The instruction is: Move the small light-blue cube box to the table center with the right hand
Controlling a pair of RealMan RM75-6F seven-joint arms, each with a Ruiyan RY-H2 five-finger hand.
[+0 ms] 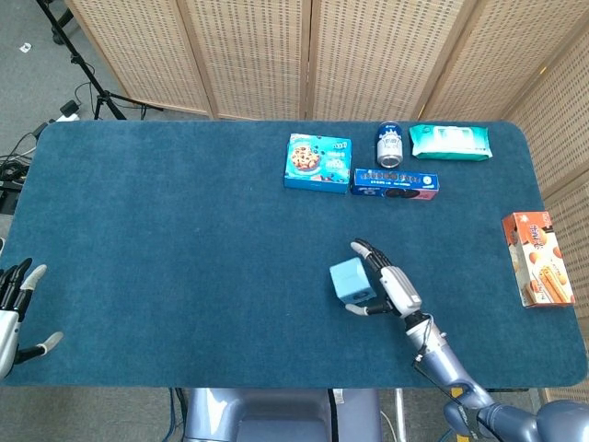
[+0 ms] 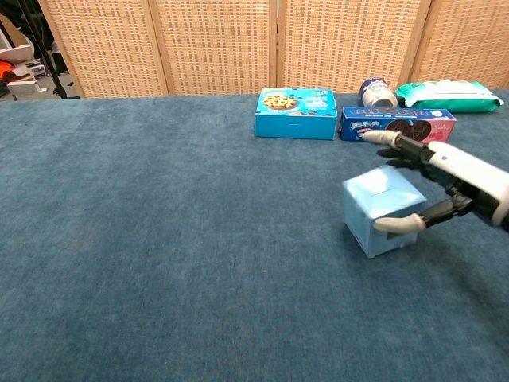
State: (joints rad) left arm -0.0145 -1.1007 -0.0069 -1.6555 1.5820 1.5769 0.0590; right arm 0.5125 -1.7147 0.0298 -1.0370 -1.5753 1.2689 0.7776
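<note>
Flanking the light-blue cube box (image 2: 384, 210), right hand (image 2: 451, 175) fingers (image 2: 395, 224) spread.

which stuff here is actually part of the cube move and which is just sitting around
Part of the job:
small light-blue cube box
right hand, fingers spread beside it

Just lying about:
blue cookie box
dark-blue biscuit box
drink can
green wipes pack
orange snack box
left hand, idle

Four boxes (image 1: 317, 162) (image 1: 395, 183) (image 1: 537, 259) (image 1: 350, 281), one can (image 1: 389, 145), one wipes pack (image 1: 450, 141).
</note>
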